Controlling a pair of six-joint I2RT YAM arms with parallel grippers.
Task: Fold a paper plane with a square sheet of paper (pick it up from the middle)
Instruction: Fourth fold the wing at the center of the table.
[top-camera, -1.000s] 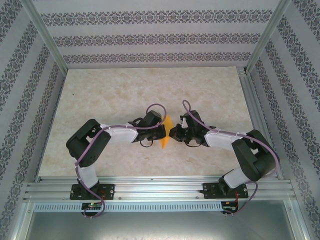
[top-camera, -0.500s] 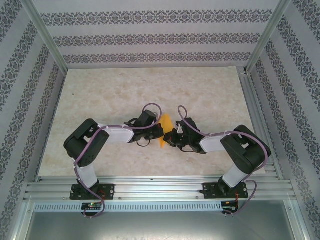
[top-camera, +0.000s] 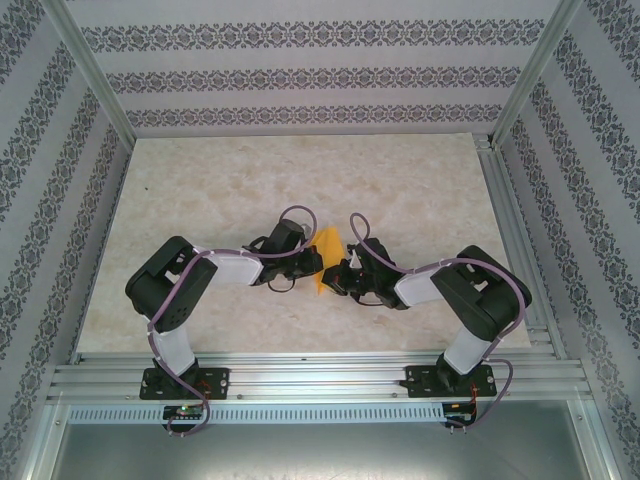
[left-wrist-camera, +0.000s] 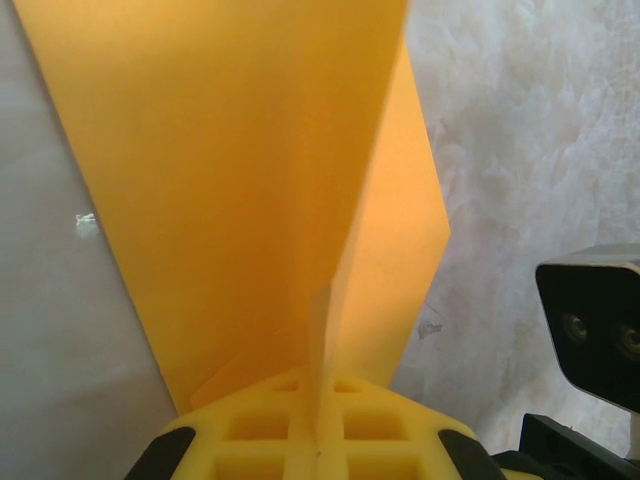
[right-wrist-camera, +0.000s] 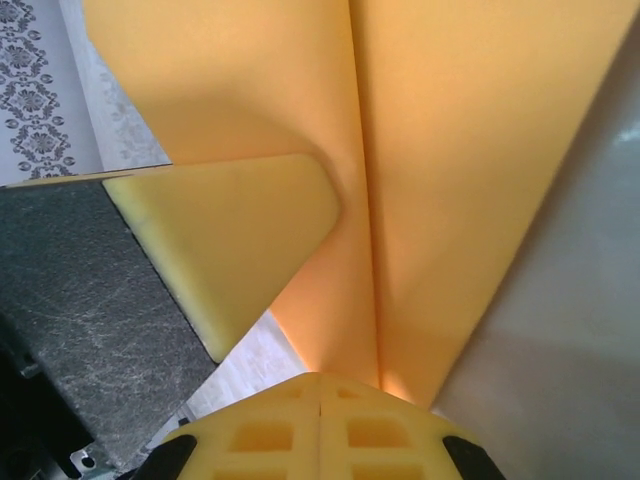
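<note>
The paper plane (top-camera: 327, 244) is orange-yellow paper folded along a centre ridge, held up off the table between the two arms. In the left wrist view the paper plane (left-wrist-camera: 230, 180) spreads upward from my left gripper (left-wrist-camera: 320, 430), whose yellow jaws are shut on its ridge. My left gripper (top-camera: 318, 266) comes at it from the left. My right gripper (top-camera: 338, 276) meets it from the right, jaws shut, tips against the paper's lower end (right-wrist-camera: 450, 150). My right gripper (right-wrist-camera: 320, 410) has no paper in its seam. One left fingertip (right-wrist-camera: 230, 240) presses the paper's other face.
The pale marble-look table (top-camera: 220, 180) stretches behind and to both sides of the arms. Patterned walls and metal posts enclose it, with an aluminium rail (top-camera: 320, 380) at the near edge. The right wrist's camera housing (left-wrist-camera: 595, 320) sits close beside the paper.
Both grippers have shifted left and slightly nearer, the right one closing in until it touches the paper. The right arm's elbow has swung inward. Both jaws stayed shut.
</note>
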